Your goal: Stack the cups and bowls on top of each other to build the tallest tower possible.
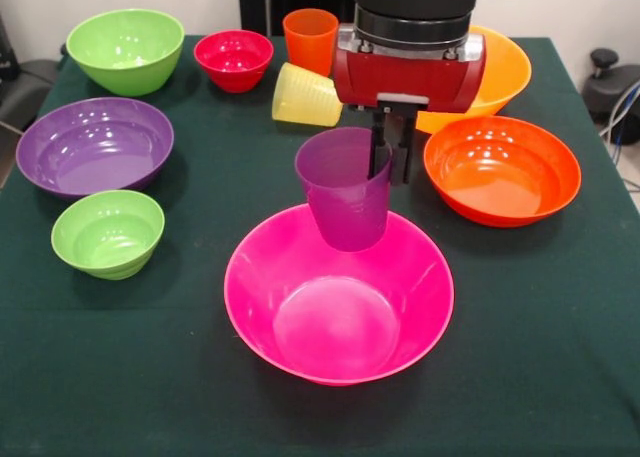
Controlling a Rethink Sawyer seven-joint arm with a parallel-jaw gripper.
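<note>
My gripper [391,159] comes down from above and is shut on the right rim of the purple cup [345,192]. The cup stands upright, slightly tilted, over the far inner side of the large pink bowl [300,352]; I cannot tell whether its base touches the bowl. The yellow cup [303,96] lies on its side behind it. The orange cup [310,39] stands upright further back. No bowls are stacked.
On the dark green cloth: a purple bowl [95,144] and small green bowl [107,233] at left, a larger green bowl [126,48] and small red bowl [233,59] at the back, an orange-red bowl [501,170] and yellow-orange bowl [505,72] at right.
</note>
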